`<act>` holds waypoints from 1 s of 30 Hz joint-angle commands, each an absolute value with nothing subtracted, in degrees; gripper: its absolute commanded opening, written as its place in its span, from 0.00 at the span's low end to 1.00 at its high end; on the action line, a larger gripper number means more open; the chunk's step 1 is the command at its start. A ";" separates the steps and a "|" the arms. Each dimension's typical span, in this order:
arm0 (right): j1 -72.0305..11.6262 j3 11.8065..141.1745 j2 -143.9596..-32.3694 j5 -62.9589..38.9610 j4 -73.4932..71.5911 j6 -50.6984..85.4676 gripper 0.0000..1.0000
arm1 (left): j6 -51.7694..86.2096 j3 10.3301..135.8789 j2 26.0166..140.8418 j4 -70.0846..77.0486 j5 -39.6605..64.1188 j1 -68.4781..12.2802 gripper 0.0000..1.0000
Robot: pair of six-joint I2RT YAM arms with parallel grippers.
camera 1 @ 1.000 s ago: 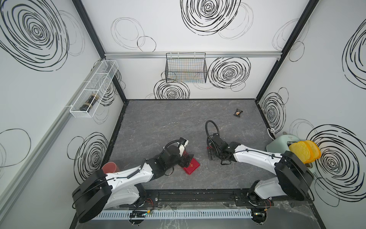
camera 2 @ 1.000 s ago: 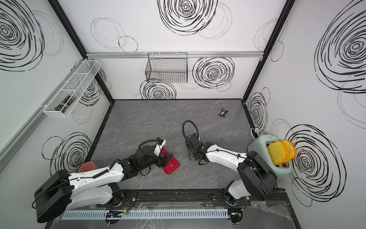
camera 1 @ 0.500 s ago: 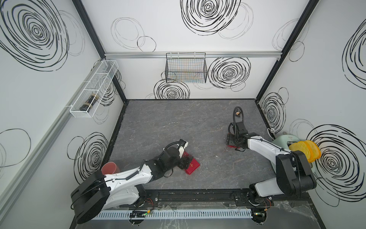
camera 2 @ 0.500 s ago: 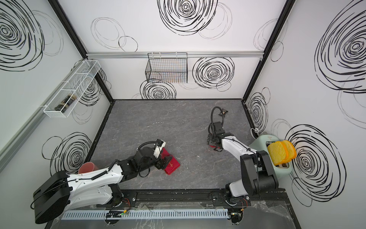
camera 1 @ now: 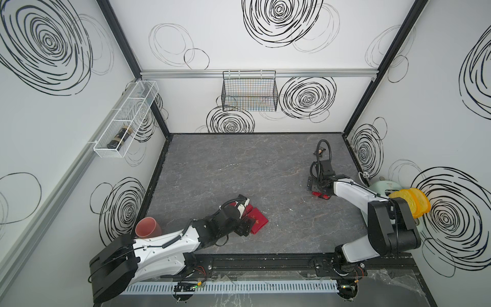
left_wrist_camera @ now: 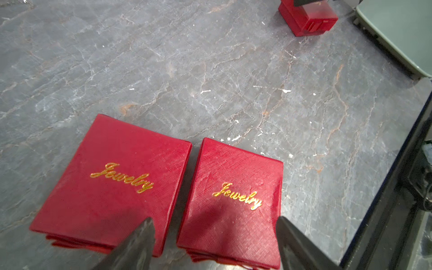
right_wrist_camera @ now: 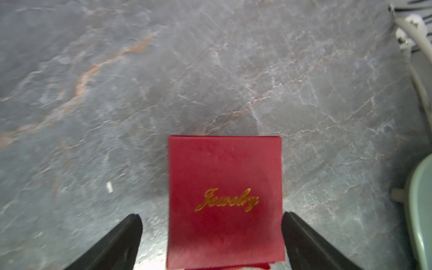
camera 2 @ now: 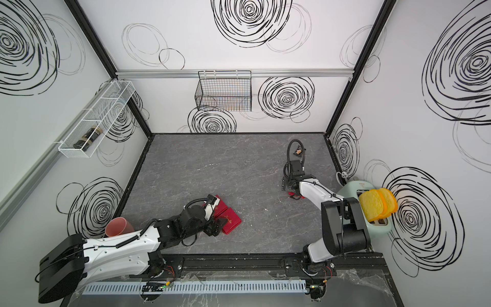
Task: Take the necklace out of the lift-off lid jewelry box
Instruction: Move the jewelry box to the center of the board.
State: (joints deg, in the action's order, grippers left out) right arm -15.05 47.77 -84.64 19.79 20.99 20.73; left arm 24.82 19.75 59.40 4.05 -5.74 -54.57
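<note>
The left jaws gape wide over two lidded red jewelry boxes lying side by side on the tabletop. The right jaws, also wide, straddle a third jewelry box.

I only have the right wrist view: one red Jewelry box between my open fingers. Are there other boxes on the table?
Observer: Yes. A rear red box and a front red box lie side by side in front of the left gripper.
Operator: Is that gripper holding either one?
Observer: No. It is open, poised over the front red box and gripping nothing.
Operator: Any lid off over there?
Observer: No, both lids are on.
</note>
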 commanded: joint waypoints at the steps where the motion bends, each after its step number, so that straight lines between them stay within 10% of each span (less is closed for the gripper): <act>1: -19.17 50.64 -83.03 22.62 25.19 21.73 0.97 | 26.94 18.65 58.91 3.43 -5.23 -55.50 0.84; 14: -42.25 41.40 -74.78 -13.59 14.00 18.88 0.87 | 31.00 17.80 57.96 0.45 -1.78 -59.56 0.69; 30: -43.33 39.36 -78.20 -13.45 11.36 24.10 0.75 | 28.37 21.37 71.47 13.35 -0.17 -60.65 0.59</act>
